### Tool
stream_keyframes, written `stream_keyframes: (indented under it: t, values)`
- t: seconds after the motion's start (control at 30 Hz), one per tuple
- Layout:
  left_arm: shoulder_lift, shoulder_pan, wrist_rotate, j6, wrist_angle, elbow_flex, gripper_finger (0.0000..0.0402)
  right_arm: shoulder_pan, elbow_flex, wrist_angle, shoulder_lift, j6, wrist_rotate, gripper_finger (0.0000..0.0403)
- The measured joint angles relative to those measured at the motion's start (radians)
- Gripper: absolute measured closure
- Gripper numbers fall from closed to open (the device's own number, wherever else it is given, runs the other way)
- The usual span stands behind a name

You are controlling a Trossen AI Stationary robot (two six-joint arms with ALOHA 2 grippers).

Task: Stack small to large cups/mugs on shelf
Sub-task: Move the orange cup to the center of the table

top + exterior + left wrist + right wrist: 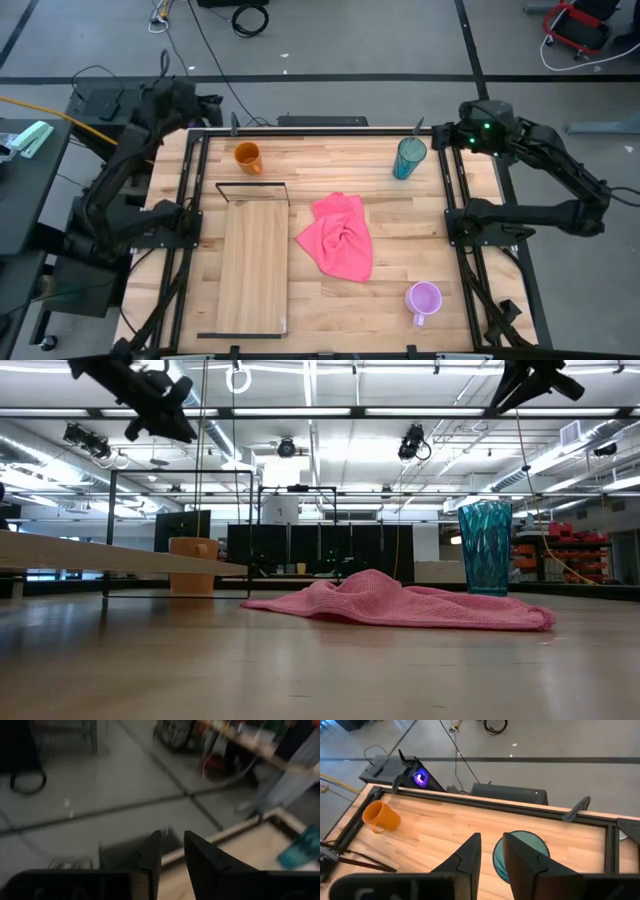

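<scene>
Cups first: the orange mug (247,157) stands upright on the tabletop (390,290) near its far edge, just beyond the shelf's wire frame (252,192), its handle showing at its lower right in the high view. The teal tumbler (408,157) stands upright too, farther along that same far edge toward the right arm's side, well apart from the mug. The lilac mug (424,297) sits alone near the front right part of the table, handle pointing toward the front edge. None of the three is on the shelf (252,268), a long pale plank lying lengthwise on the left half of the table. Between the shelf and the tumbler lies a crumpled pink cloth (338,236), its edge just beside the plank.

The left gripper (172,849) is raised off the table at the far left corner, the arm folded back over its base; its wrist view looks out across the floor and the table's far corner, and the two dark fingers stand a narrow gap apart with nothing between them. The right gripper (491,851) hovers above the tumbler (whose round rim shows just beyond its fingertips), the arm bent at the elbow along the table's right side. Its fingers also stand slightly apart and hold nothing.
</scene>
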Motion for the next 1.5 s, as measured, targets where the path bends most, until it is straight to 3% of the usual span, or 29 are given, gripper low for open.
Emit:
stream_keyframes:
  t: [0.3,0.53,1.07,1.23,1.5]
  values:
    - [0.239,-0.013,0.001,0.085,-0.385,0.243,0.0307,0.0,0.0,-0.005,0.052,0.001,-0.075,0.0315]
    - [0.365,-0.013,-0.007,0.112,-0.528,0.286,0.0297,0.002,0.0,-0.08,0.068,-0.001,-0.137,0.0315]
    - [0.609,-0.056,-0.014,0.115,-0.61,0.287,0.026,0.002,-0.002,-0.163,0.081,-0.035,-0.165,0.0315]
    - [0.618,-0.078,-0.127,0.115,-0.613,0.301,0.0246,0.002,-0.002,-0.165,0.089,-0.047,-0.168,0.0315]
    - [0.618,-0.075,-0.143,0.189,-0.718,0.3,0.0239,0.002,-0.002,-0.165,0.093,-0.056,-0.172,0.0315]
